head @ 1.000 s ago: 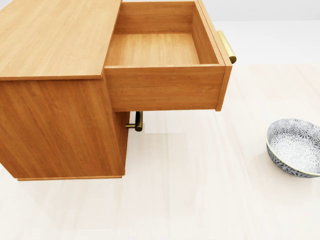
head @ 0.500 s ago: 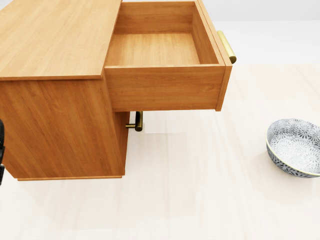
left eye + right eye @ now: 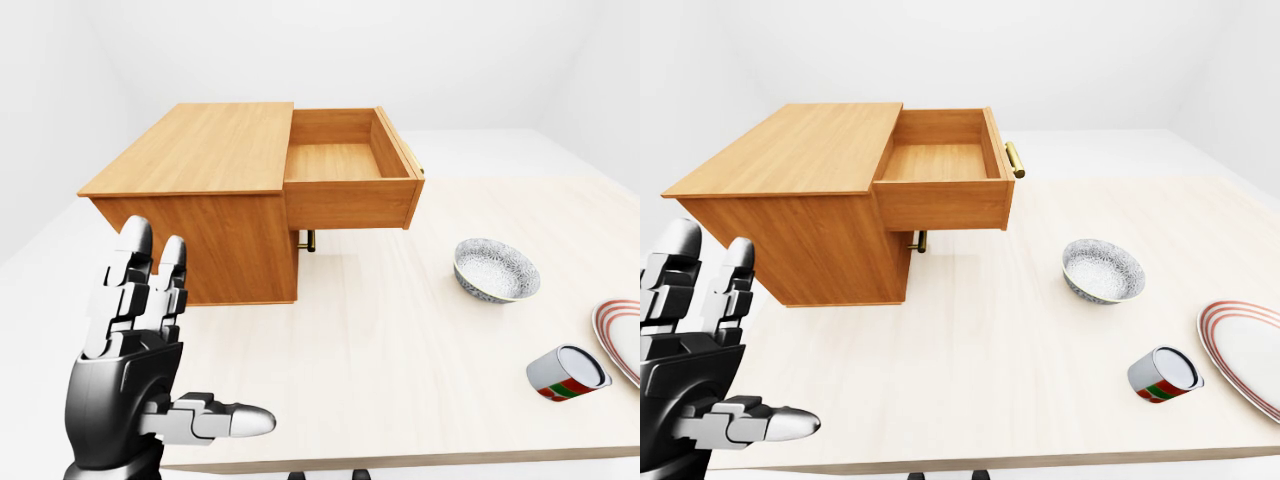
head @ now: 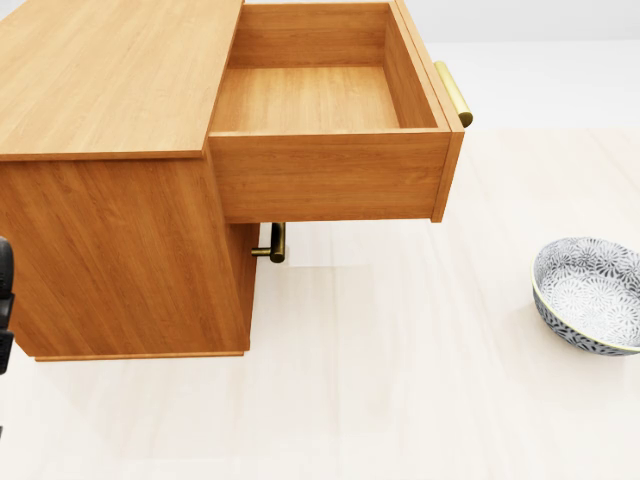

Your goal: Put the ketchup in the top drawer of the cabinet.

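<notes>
Fingers [image 3: 150, 275] spread upright on the left hand [image 3: 130, 375]; top drawer [image 3: 345, 165] open.

Patterned bowl [image 3: 497, 270] upright on pale table [image 3: 400, 350], tipped can [image 3: 567, 373] (lying sideways), red-rimmed plate [image 3: 1250, 352] just beside

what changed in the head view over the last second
A black sliver of the robot's left hand has come into the head view at its left edge; a second ago it was absent. The hand is open and holds nothing. The wooden cabinet, its open top drawer and the patterned grey bowl have not moved, nor has the camera.
</notes>
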